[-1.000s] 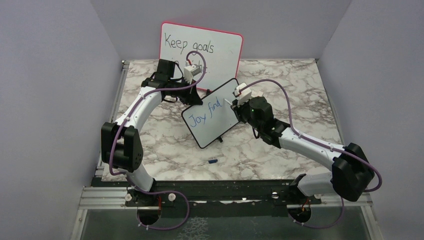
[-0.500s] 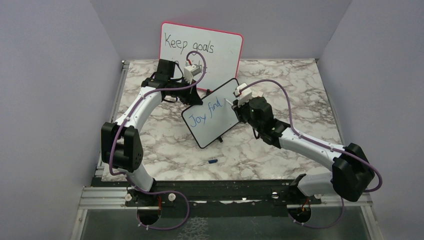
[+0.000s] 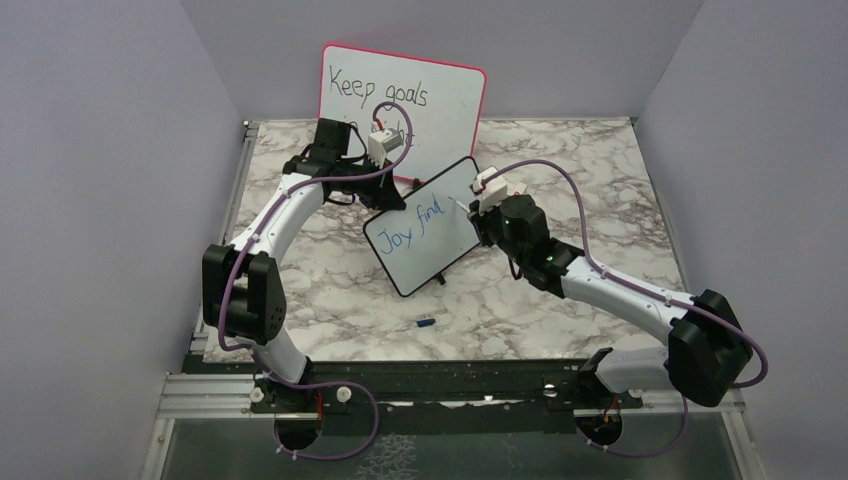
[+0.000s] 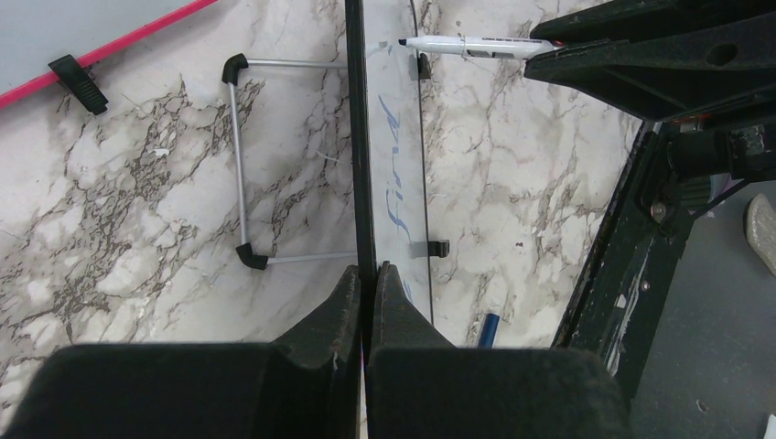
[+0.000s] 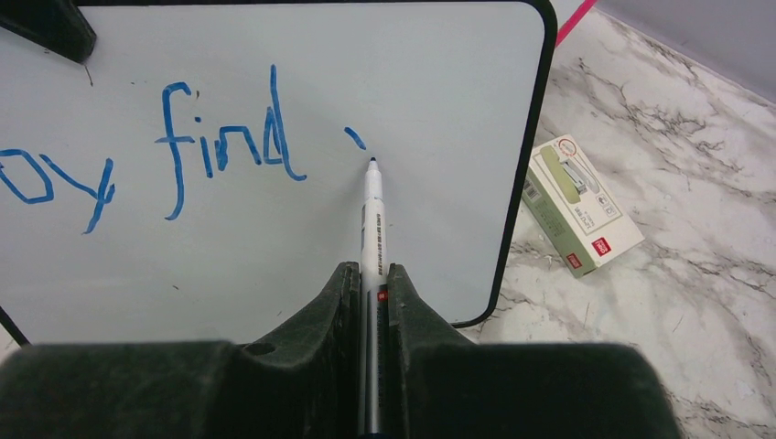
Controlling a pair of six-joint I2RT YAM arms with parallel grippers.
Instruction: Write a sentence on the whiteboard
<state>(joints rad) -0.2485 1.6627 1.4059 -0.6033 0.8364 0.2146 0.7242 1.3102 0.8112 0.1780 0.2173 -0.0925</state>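
Whiteboard (image 3: 430, 255): mid-table, tilted up, just in front of the pink-framed board (image 3: 400, 95).
Sentence (image 5: 176, 174): blue "Joy find", with one short stroke to its right.
Left gripper (image 4: 368, 274): pinched tight on the whiteboard's edge.
Right gripper (image 5: 371, 273): narrow, clamping the marker (image 5: 371, 219).
Marker tip: at the board face, just below the short stroke.
Other: small box (image 5: 581, 201) beside the whiteboard's right edge; blue cap (image 3: 424, 323) nearer on the table.

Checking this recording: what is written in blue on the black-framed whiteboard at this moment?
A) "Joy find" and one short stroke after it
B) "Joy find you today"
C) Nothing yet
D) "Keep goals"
A: in the right wrist view the sentence on the whiteboard ends at "find", with only a short stroke after it, just above the tip of the marker.
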